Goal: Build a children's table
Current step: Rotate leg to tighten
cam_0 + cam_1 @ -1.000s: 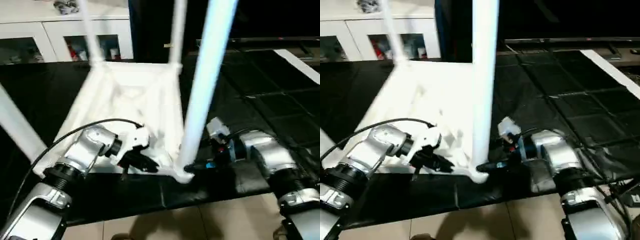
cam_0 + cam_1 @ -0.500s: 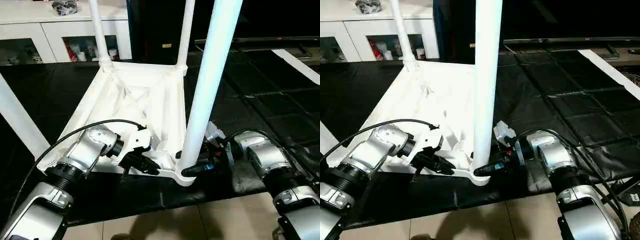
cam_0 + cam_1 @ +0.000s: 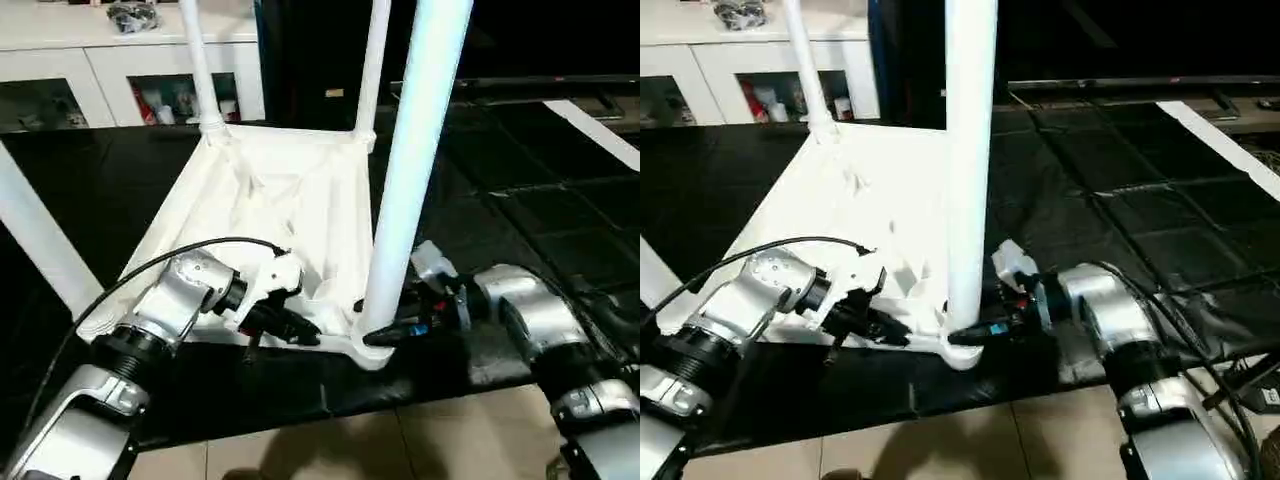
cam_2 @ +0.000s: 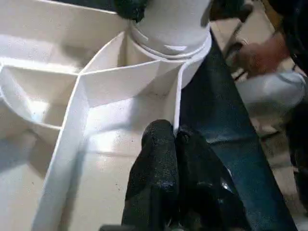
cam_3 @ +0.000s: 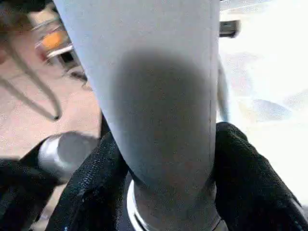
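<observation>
1. The long white tapered plastic leg (image 3: 410, 170) nearest the camera runs out of the picture's top edge, so its upper end is unseen.
2. Its foot hides part of the round corner socket (image 3: 958, 350) of the white ribbed table top (image 3: 280, 190).
3. Items behind the white cabinet's glass doors (image 3: 185, 95) are too small to identify.
4. A blurred person (image 4: 269, 62) is cut off at the left wrist view's edge.

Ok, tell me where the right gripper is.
In the left eye view, the right gripper is at the near right corner of the upturned table top, its fingers closed around the base of the nearest leg.
</observation>
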Robot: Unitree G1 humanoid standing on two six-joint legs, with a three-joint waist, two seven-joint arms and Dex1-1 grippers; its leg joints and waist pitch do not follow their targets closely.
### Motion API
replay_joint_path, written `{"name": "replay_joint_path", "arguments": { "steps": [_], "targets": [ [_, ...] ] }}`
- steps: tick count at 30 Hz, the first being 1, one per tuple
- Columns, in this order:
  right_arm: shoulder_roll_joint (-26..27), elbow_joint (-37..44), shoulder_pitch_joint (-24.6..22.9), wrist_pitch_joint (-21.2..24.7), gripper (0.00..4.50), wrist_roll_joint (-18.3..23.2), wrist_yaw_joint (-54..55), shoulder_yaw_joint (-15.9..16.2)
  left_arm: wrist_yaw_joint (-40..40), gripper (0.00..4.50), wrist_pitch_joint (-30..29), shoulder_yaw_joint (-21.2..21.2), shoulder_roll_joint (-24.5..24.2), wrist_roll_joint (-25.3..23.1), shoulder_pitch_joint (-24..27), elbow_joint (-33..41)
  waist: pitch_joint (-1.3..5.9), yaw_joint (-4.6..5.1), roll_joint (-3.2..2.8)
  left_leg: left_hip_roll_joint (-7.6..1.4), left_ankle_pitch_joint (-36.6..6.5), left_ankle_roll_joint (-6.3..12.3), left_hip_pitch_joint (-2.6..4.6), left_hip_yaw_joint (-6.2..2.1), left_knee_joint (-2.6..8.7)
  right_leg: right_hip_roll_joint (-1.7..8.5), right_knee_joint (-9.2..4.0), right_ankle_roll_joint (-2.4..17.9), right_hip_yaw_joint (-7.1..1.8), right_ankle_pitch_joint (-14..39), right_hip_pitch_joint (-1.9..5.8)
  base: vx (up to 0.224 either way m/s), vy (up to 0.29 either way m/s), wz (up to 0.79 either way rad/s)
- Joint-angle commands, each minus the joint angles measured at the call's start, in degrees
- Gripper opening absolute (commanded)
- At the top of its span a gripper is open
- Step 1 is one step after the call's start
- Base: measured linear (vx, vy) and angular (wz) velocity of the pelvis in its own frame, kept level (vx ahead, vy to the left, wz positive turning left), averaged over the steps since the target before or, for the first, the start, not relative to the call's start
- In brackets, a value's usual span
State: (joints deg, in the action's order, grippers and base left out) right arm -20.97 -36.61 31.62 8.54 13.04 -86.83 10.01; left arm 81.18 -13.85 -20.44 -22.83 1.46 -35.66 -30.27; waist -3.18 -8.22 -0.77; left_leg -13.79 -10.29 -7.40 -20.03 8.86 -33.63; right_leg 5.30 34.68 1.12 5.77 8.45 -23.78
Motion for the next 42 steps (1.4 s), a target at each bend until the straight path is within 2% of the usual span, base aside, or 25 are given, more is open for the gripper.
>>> {"name": "replay_joint_path", "arguments": {
  "steps": [1,4,6,7,9,10,12,13,14,15,16,17,18,19,20,21,22,23,24,25,27,29,34,39,42],
  "targets": [
    [3.0,1.2,-1.1,3.8,2.17,2.3,3.7,0.8,-4.6,0.00,-1.5,1.4,3.1,1.5,-2.4,0.1,4.02,0.41,0.34,1.13,-14.3,2.38,-0.18,1.24,3.80,2.09,-4.92,8.6,-1.87,24.9,3.49,0.000,0.000,0.00],
    [6.9,1.4,-3.2,4.5,2.16,1.5,13.7,-0.1,-11.0,0.00,-3.8,3.2,6.2,1.3,-2.5,-0.2,3.78,0.78,0.22,1.47,-15.0,1.63,-0.10,1.20,3.79,2.15,-5.71,6.0,-1.64,29.7,3.28,0.000,0.000,0.00],
    [8.4,0.9,-3.3,4.6,2.16,0.8,16.6,-0.6,-13.2,0.00,-4.7,3.7,7.2,1.2,-2.7,-0.3,3.70,1.31,0.45,1.68,-15.7,1.33,-0.08,1.10,3.78,2.08,-6.06,4.9,-1.30,32.0,3.22,0.000,0.000,0.00],
    [10.5,-0.5,-3.0,4.3,2.16,-0.5,21.0,-1.2,-16.2,0.00,-6.2,4.3,8.6,1.0,-3.0,-0.4,3.59,2.15,0.63,2.06,-16.3,1.17,-0.24,1.04,3.57,1.98,-6.53,3.0,-0.86,35.0,3.21,0.000,0.000,0.00],
    [11.7,-1.3,-2.6,4.1,2.16,-1.2,23.4,-1.7,-17.7,0.00,-7.2,4.8,9.4,0.9,-3.2,-0.5,3.31,3.11,0.50,2.36,-17.9,1.22,-0.03,0.97,3.30,1.90,-7.37,1.6,-0.18,38.4,2.80,0.000,0.000,0.00],
    [13.0,-2.3,-2.1,4.1,2.16,-1.7,26.0,-2.2,-19.1,0.00,-7.9,5.2,10.2,0.8,-3.6,-0.8,3.33,3.71,0.50,2.51,-18.8,1.47,-0.18,0.87,3.19,1.83,-7.75,0.5,0.43,39.6,3.02,0.000,0.000,0.00],
    [15.9,-5.1,-0.1,5.7,2.15,-2.7,33.8,-3.4,-23.0,0.00,-9.2,6.6,12.2,0.9,-4.8,-2.0,3.39,4.21,-0.03,2.37,-19.6,1.57,-0.16,0.58,3.37,1.98,-8.11,0.2,1.06,39.4,3.25,-0.017,0.013,-0.09],
    [17.7,-7.3,1.5,6.3,2.14,-3.0,39.2,-4.6,-25.4,0.00,-9.7,7.4,13.3,0.9,-5.7,-3.0,3.26,5.40,-0.68,2.03,-22.9,1.32,0.13,-0.05,3.57,1.91,-8.95,-0.2,2.66,38.6,3.56,-0.048,0.029,-0.18],
    [19.2,-9.2,2.9,6.8,2.14,-3.0,43.8,-5.8,-27.7,0.00,-10.0,8.2,14.3,0.6,-6.4,-3.8,3.16,5.89,-0.93,1.82,-24.9,1.29,0.44,-0.31,3.62,1.80,-9.39,-0.4,3.35,38.2,3.55,-0.048,0.029,-0.18],
    [20.3,-10.6,4.1,6.8,2.14,-3.1,47.3,-6.8,-29.4,0.00,-10.1,8.8,15.1,0.4,-7.0,-4.5,3.06,7.01,-1.66,1.05,-29.5,1.54,0.80,-1.10,4.03,1.65,-9.87,-1.0,5.13,36.2,4.49,0.000,0.000,0.00],
    [21.6,-12.0,5.4,6.7,2.14,-3.3,50.5,-8.0,-31.1,0.00,-10.4,9.4,15.8,0.3,-7.7,-5.1,2.72,7.34,-2.64,-1.67,-37.6,2.26,-0.88,-2.75,6.70,1.70,-5.70,0.3,4.61,28.1,6.87,-0.068,0.008,-0.22],
    [22.1,-12.4,6.0,6.7,2.13,-3.5,51.4,-8.3,-31.8,0.00,-10.5,9.7,16.0,0.2,-8.1,-5.4,2.74,6.52,-3.31,-3.62,-42.5,2.09,-2.53,-3.70,8.93,2.02,0.76,2.5,2.50,19.5,8.70,-0.068,0.008,-0.22],
    [22.4,-12.7,6.6,6.8,2.13,-3.7,52.3,-8.5,-32.5,0.00,-10.3,9.8,16.1,0.1,-8.4,-5.7,2.37,5.87,-2.89,-4.47,-45.1,2.39,-2.73,-4.09,10.06,2.13,3.30,3.1,0.24,12.7,8.32,-0.065,-0.042,-0.07],
    [22.8,-12.7,7.1,7.6,2.12,-4.0,51.8,-8.5,-33.0,0.00,-10.2,10.0,16.2,0.0,-8.7,-6.0,1.85,6.35,1.08,0.81,-41.5,1.52,2.76,-1.26,5.43,1.77,-4.25,2.1,-1.26,32.6,2.71,0.000,0.000,0.00],
    [23.0,-12.8,7.3,7.9,2.12,-4.1,51.6,-8.5,-33.2,0.00,-10.2,10.0,16.2,-0.1,-8.8,-6.1,1.46,5.28,0.65,3.88,-34.3,-0.09,5.46,-0.25,1.44,3.34,-9.40,0.2,0.97,49.6,-0.35,0.000,0.000,0.00],
    [23.0,-12.9,7.3,8.0,2.12,-4.1,51.5,-8.4,-33.2,0.00,-10.2,10.0,16.2,-0.1,-8.8,-6.1,2.34,5.70,2.35,5.45,-20.4,1.59,3.40,0.65,-3.12,4.44,-10.61,-4.4,2.39,59.4,0.30,0.022,-0.033,-0.25],
    [23.1,-12.9,7.4,8.3,2.12,-4.1,51.3,-8.5,-33.3,0.00,-10.2,10.0,16.2,-0.1,-8.8,-6.2,3.17,4.82,1.29,4.56,-15.9,2.08,0.40,-0.11,-0.43,5.27,-8.95,-4.3,1.22,55.0,3.94,0.053,0.005,-0.42],
    [23.1,-12.5,7.1,8.1,2.12,-4.0,50.5,-8.5,-33.0,0.00,-10.1,9.8,15.9,-0.3,-8.7,-6.0,3.49,4.65,0.61,2.95,-13.1,1.55,-2.25,-1.07,1.96,4.72,-7.75,-4.3,1.98,45.8,5.63,0.053,0.005,-0.42],
    [23.1,-12.3,6.9,8.0,2.46,-3.9,49.9,-8.6,-32.8,0.00,-9.9,9.5,15.8,-0.5,-8.6,-5.8,4.18,4.07,-0.85,1.93,-11.4,1.10,-1.47,-1.56,3.16,4.44,-7.18,-1.2,1.69,34.5,5.45,0.062,0.024,-0.23],
    [22.4,-11.4,5.9,6.6,2.67,-4.2,48.5,-8.0,-31.4,0.00,-9.1,9.0,15.1,-0.7,-8.0,-5.6,4.04,4.21,-0.83,1.77,-10.5,1.26,-0.93,-1.40,3.54,3.70,-6.68,3.0,1.56,26.0,4.85,0.000,0.000,0.00],
    [21.8,-10.8,5.3,6.2,2.81,-4.3,47.9,-7.7,-30.6,0.00,-8.8,8.9,14.7,-0.7,-7.7,-5.3,3.50,4.49,-0.66,1.82,-14.3,1.56,-0.68,-0.99,3.93,2.99,-6.46,5.7,1.57,26.3,4.48,0.000,0.000,0.00],
    [21.1,-10.0,4.5,5.4,2.93,-4.3,46.9,-7.5,-29.8,0.00,-8.4,8.6,14.2,-0.7,-7.4,-5.2,3.59,4.75,-0.81,1.69,-17.9,1.81,-0.35,-1.01,4.03,3.09,-6.68,5.7,1.56,28.5,4.42,0.000,0.000,0.00],
    [16.5,-4.4,0.6,4.1,3.48,-3.6,41.9,-7.9,-26.9,0.00,-6.1,7.9,11.3,-1.6,-6.7,-5.0,3.83,4.37,-0.58,1.30,-16.0,3.27,-0.15,-0.61,4.31,3.05,-6.22,8.3,0.65,22.2,4.48,0.000,0.000,0.00],
    [12.2,1.8,-3.1,4.3,3.92,-1.5,36.1,-8.6,-22.5,0.00,-2.2,6.1,7.8,-3.2,-6.2,-5.2,4.40,3.48,-0.66,1.04,-8.7,4.95,-0.39,-0.23,3.95,3.03,-4.77,11.6,-0.20,13.1,4.74,0.000,0.000,0.00],
    [7.2,10.8,-8.1,4.2,4.12,3.7,26.5,-9.7,-15.4,0.00,3.5,4.0,3.7,-3.8,-5.5,-5.4,4.59,2.77,-0.74,0.97,-7.1,5.73,-0.35,-0.25,3.77,3.02,-4.37,12.3,-0.31,10.4,4.90,0.000,0.000,0.00]
  ]
}}
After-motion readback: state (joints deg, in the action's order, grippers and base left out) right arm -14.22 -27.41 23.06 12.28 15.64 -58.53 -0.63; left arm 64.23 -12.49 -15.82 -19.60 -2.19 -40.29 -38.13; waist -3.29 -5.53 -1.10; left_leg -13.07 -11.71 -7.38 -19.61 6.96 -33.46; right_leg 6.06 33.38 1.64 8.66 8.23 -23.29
